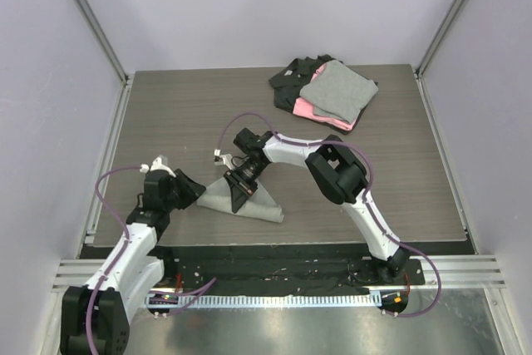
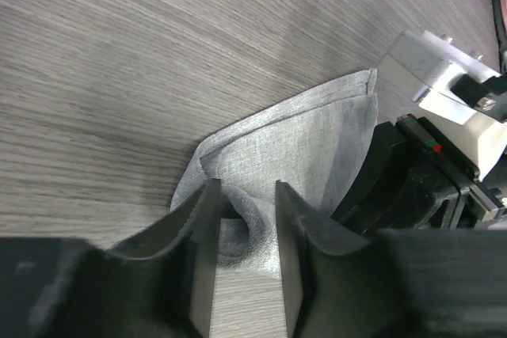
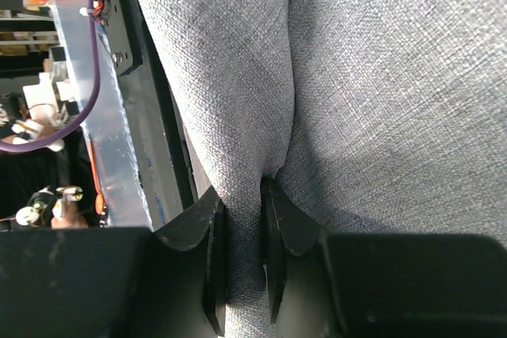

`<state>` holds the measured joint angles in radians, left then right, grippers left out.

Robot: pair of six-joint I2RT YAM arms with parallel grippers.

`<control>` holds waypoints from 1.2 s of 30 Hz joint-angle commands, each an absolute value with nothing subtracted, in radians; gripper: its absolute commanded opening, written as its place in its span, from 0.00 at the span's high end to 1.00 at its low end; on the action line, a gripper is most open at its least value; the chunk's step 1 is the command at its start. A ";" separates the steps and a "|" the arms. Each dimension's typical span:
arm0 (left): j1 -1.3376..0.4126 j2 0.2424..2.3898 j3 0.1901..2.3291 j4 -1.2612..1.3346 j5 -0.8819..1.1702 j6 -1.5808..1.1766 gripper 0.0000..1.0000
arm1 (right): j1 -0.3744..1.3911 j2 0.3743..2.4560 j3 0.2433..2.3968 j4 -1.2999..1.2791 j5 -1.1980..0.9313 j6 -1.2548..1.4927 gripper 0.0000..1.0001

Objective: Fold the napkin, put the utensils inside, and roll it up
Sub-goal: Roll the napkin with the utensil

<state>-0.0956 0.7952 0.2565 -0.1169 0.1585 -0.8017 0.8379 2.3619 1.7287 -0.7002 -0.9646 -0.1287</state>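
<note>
No legible text, no labels, brands, numbers or signs readable — in any view

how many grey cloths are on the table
2: the napkin, folded, at the front centre of the table, and a folded grey cloth on top of the pink and black stack at the far right. More could be hidden inside that stack.

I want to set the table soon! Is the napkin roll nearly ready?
Not yet. Done: the napkin already lies folded over on itself. In hand: the right end effector pinches a fold of it, and the left end effector straddles a bunched corner. Left: no utensils are in view, but they may already be inside, and finishing the roll remains.
</note>
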 commanded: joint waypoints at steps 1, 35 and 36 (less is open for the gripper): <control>-0.089 0.810 0.249 -0.031 0.179 -0.795 0.69 | 0.842 2.436 1.720 -0.759 -0.853 -0.149 0.78; -0.089 1.150 0.420 -0.209 0.169 -0.782 1.00 | 0.854 1.936 1.481 -0.399 -0.464 -0.024 0.30; -0.089 1.154 0.428 -0.213 0.169 -0.782 1.00 | 0.865 1.912 1.456 -0.350 -0.396 -0.038 0.29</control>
<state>-0.0948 1.1316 0.3935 -0.1627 0.1810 -0.8040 0.8360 2.0811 1.5379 -0.5426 -0.5907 -0.0212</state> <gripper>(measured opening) 0.020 0.690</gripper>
